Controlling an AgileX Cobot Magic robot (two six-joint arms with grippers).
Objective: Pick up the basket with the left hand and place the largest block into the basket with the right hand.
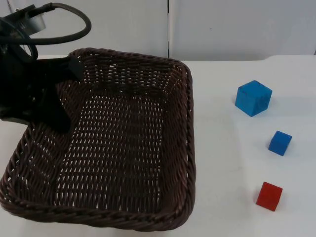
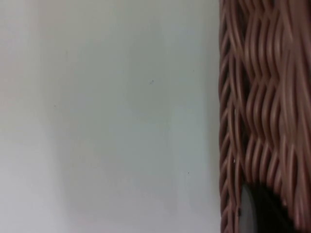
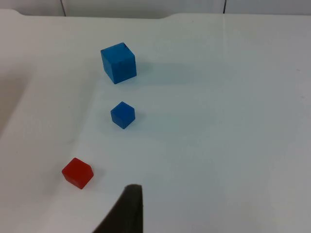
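The wicker basket (image 1: 123, 148) takes up the left half of the white worktop (image 1: 222, 148), and the left tool (image 1: 54, 94) sits at its far-left rim, seemingly closed on the weave, though I cannot tell for certain. The large blue block (image 1: 253, 98) lies well to the basket's right, nearest the wall, with a small blue block (image 1: 280, 142) and a red block (image 1: 269, 195) in a row toward me. All three sit ahead of the right tool (image 3: 127, 213); its opening I cannot tell.
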